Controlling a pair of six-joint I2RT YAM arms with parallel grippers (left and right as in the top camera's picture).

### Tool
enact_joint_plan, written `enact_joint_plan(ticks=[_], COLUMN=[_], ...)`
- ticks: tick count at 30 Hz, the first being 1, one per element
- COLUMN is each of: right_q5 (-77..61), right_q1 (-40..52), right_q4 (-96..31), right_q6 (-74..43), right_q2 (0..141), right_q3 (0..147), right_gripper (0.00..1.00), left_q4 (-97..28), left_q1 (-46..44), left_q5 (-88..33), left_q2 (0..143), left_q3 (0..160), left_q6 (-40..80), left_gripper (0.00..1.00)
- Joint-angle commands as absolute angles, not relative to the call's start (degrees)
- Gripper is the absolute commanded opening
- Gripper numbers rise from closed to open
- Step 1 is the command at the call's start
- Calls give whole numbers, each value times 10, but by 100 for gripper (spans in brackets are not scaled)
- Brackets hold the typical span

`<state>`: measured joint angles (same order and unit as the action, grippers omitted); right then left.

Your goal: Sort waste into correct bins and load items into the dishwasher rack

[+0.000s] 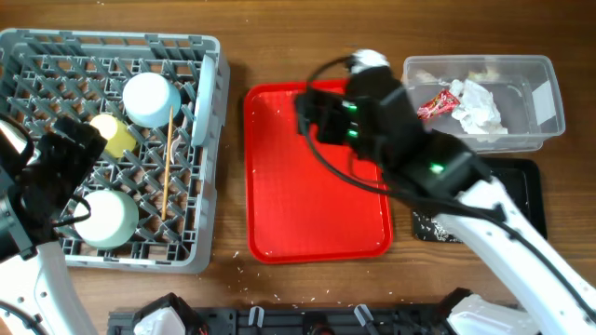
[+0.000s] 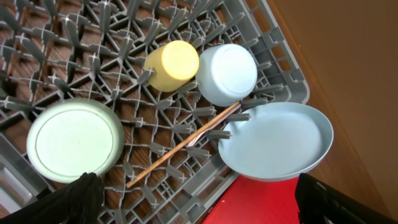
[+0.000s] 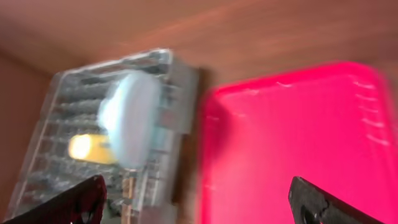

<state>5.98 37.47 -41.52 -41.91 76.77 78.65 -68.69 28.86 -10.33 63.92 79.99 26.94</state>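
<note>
Yellow cup, overturned bowls and chopsticks are resting among the pegs of the dishwasher rack. The plate is standing on edge at its right wall, probably to drain. The left gripper is hovering above the rack and the right gripper just beside it, both with jaws spread and empty.

Red tray: left half and near edge bare, open approach from the table's near edge. Right arm hangs over its far right corner, blocking the line to the clear tub. Rack: plate on edge along the right wall; bowls, cup and chopsticks crowd the middle. Left gripper is above the rack's left side.
</note>
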Motion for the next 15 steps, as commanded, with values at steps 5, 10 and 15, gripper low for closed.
enact_joint_plan(ticks=[5,10,15], right_q5=[288,289,232], right_q1=[434,473,473], right_q4=[-634,-585,-549], right_q6=[-509,-526,-527], right_q2=[706,719,720], right_q3=[706,656,656], right_gripper=[92,100,99], left_q4=[-684,-684,-684], left_q1=[291,291,291], left_q5=[-104,-104,-104], left_q2=[638,638,638], left_q3=[802,802,802], left_q6=[275,275,275], left_gripper=[100,100,100])
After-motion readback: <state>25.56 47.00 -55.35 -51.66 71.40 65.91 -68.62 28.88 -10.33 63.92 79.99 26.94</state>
